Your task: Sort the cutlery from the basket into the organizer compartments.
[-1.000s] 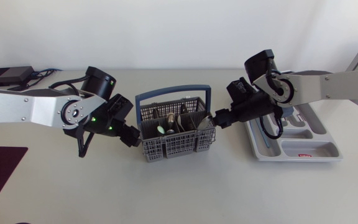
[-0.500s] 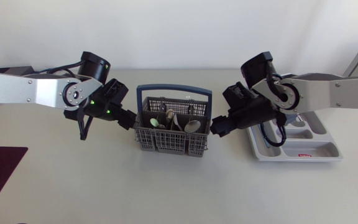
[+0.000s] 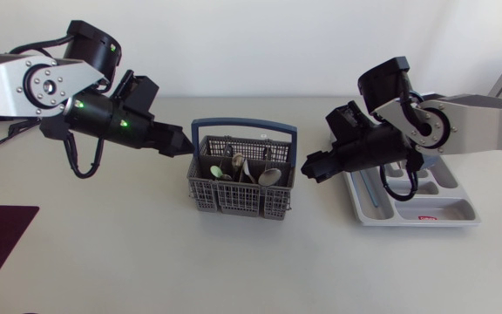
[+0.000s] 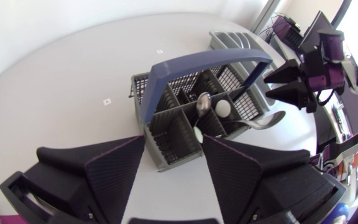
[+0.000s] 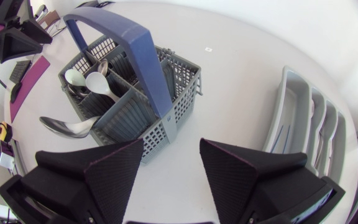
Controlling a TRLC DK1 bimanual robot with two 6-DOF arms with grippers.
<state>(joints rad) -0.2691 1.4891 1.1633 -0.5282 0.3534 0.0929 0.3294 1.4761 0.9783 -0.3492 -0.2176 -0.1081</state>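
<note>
**A:** Ground first?
**B:** Matte white table [image 3: 103,262]. One arm comes in from each side.

**A:** The basket?
**B:** Grey plastic mesh cutlery basket [image 3: 234,199] with a blue arched handle across the top. It stands upright at mid-table, with dividers splitting it into compartments.

**A:** Organizer?
**B:** Light grey plastic organizer tray [image 3: 443,208] with long compartments. It lies flat to the right of the basket, apart from it and partly under the right arm.

**A:** Grippers?
**B:** Left gripper [image 3: 179,142] is just beside the basket's left end, near the foot of the handle. Its jaws are released and hold nothing. Right gripper [image 3: 310,167] is just beside the right end, jaws also spread and holding nothing. I cannot tell whether either one touches the mesh.

**A:** Cutlery?
**B:** Shiny metal spoons [image 3: 268,176] stand bowl-up in the basket, leaning. One large steel spoon [image 5: 67,126] tilts far over.
</note>
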